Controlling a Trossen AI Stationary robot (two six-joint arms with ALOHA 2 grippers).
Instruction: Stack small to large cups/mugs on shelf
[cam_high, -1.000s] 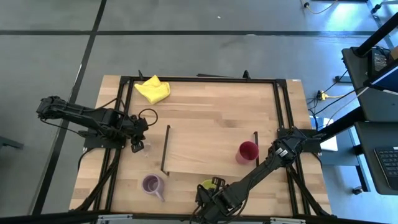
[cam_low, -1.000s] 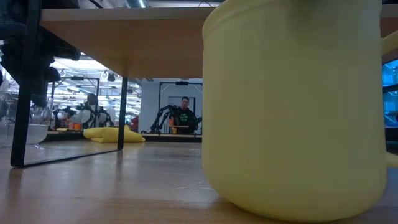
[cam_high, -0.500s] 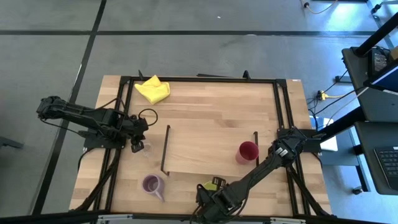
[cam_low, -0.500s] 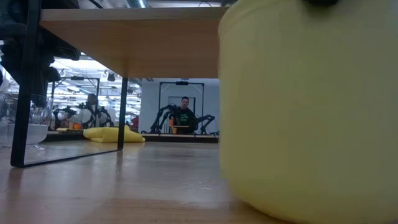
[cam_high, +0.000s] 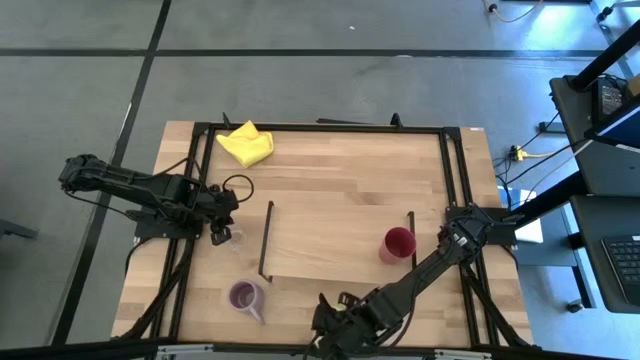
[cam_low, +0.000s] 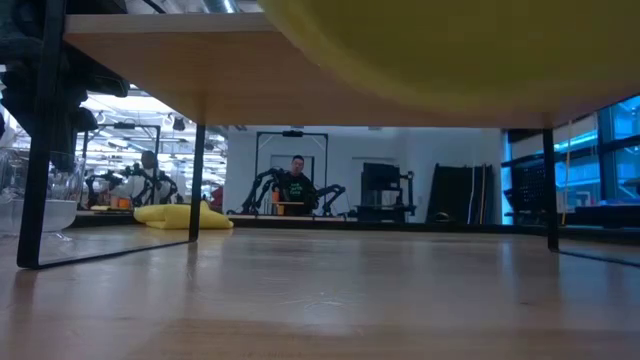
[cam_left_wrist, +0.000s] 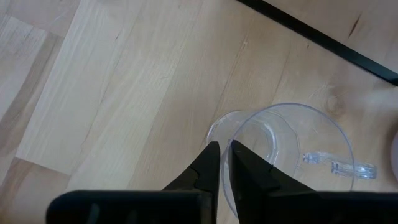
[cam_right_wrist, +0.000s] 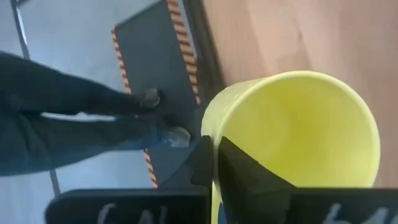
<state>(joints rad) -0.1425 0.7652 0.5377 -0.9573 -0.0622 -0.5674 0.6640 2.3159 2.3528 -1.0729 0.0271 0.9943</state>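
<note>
My left gripper (cam_high: 222, 235) is shut on the small clear glass (cam_left_wrist: 283, 155), which stands on the table left of the shelf (cam_high: 340, 250). My right gripper (cam_right_wrist: 214, 152) is near the table's near edge (cam_high: 338, 303), shut on the yellow-green mug (cam_right_wrist: 292, 143). In the high view my arm hides the mug. The mug's underside (cam_low: 440, 50) shows at the top of the low view, off the table. The red cup (cam_high: 398, 245) stands on the shelf board at its right end. The purple mug (cam_high: 243, 296) stands on the table, near left of the shelf. My left gripper pinches the glass's rim (cam_left_wrist: 231, 163), one finger inside the glass and one outside. The fingers come from above, pointing down. The glass stands upright with its base on the table. My right gripper pinches the mug's rim (cam_right_wrist: 211, 134), one finger inside the mug and one outside. The mug is lifted clear of the table, its opening toward the wrist camera.
A yellow cloth (cam_high: 246, 143) lies at the far left corner. Black frames (cam_high: 266, 240) stand at both short ends of the shelf. A person's legs and shoes (cam_right_wrist: 143, 99) show on the floor past the near edge. Another person (cam_low: 296, 180) stands far back in the room.
My right gripper has lifted the yellow-green mug off the table. In the low view the mug first slid to the right, then rose until only its underside shows. The left gripper and the glass have kept still.
</note>
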